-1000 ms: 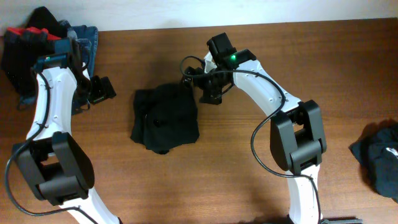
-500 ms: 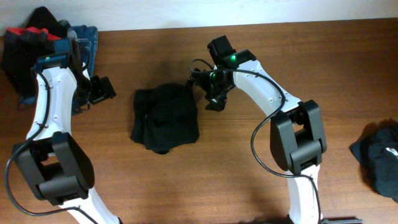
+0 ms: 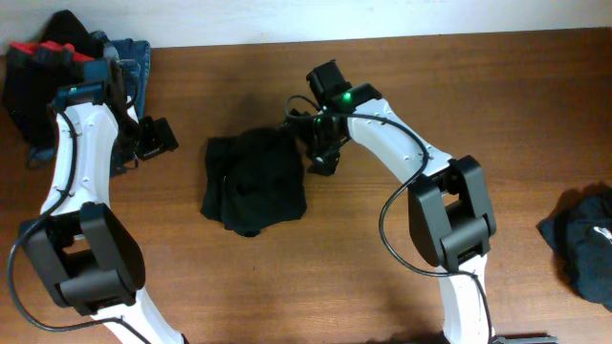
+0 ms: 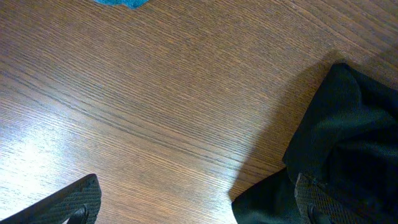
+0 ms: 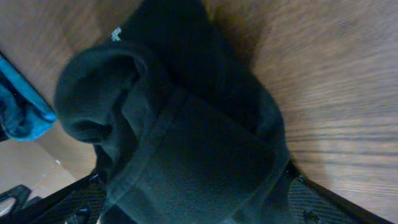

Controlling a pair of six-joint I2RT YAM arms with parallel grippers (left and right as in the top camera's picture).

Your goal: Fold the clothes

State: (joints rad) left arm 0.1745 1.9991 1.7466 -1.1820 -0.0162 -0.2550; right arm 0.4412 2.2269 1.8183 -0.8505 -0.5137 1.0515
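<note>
Since the right gripper hangs with its jaws spread wide and nothing clamped, just at the upper right edge of the black top, it looks the better placed of the two for the next grasp. In its wrist view the right gripper has one finger at each lower corner of the frame. The crumpled black top fills the space between and above them, with the white neck label at the upper left. Whether the fingers touch the cloth I cannot tell.

The top lies bunched at the middle of the table, to the lower left of this gripper, a little longer from top to bottom of the overhead frame than across. The left gripper, likewise released and empty, sits well apart to the left; its wrist view shows the black top only at the right side. A heap of clothes lies in the upper left corner, and another dark garment at the right edge.
</note>
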